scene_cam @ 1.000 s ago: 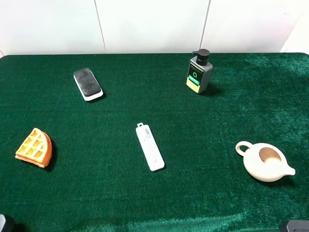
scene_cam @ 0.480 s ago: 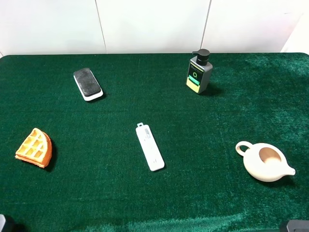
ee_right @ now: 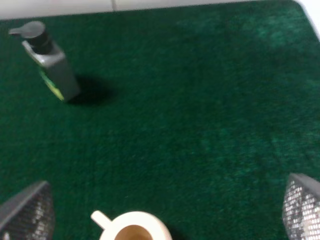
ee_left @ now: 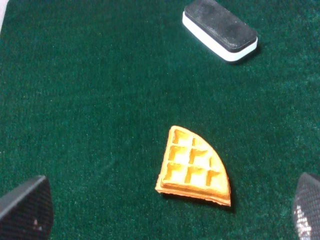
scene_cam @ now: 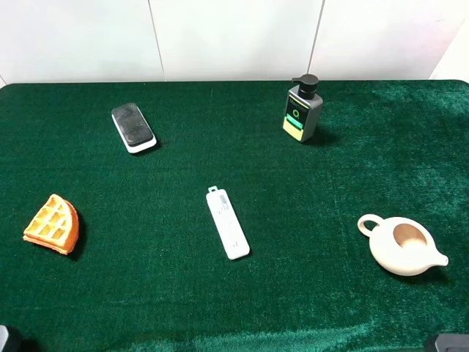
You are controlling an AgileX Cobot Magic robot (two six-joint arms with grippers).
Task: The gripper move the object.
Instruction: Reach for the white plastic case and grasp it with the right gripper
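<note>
The object (scene_cam: pixel 227 224) is a slim white cassette lying flat near the middle of the green cloth, tab end pointing away, with nothing touching it. It shows in neither wrist view. My left gripper (ee_left: pixel 165 212) is open, its two fingers (ee_left: pixel 25 210) wide apart above the cloth, close to a waffle wedge (ee_left: pixel 192 167). My right gripper (ee_right: pixel 165 209) is also open and empty, its mesh-patterned fingers (ee_right: pixel 302 207) spread wide over a cream pitcher (ee_right: pixel 132 229). In the high view only dark bits of the arms show, at the lower corners, far from the object.
A black-topped, white-edged slab (scene_cam: pixel 133 127) lies at the back left, and the waffle wedge (scene_cam: pixel 53 224) at the left. A grey pump bottle (scene_cam: pixel 302 108) stands at the back right. The cream pitcher (scene_cam: pixel 401 245) sits at the right. A white wall runs behind the table.
</note>
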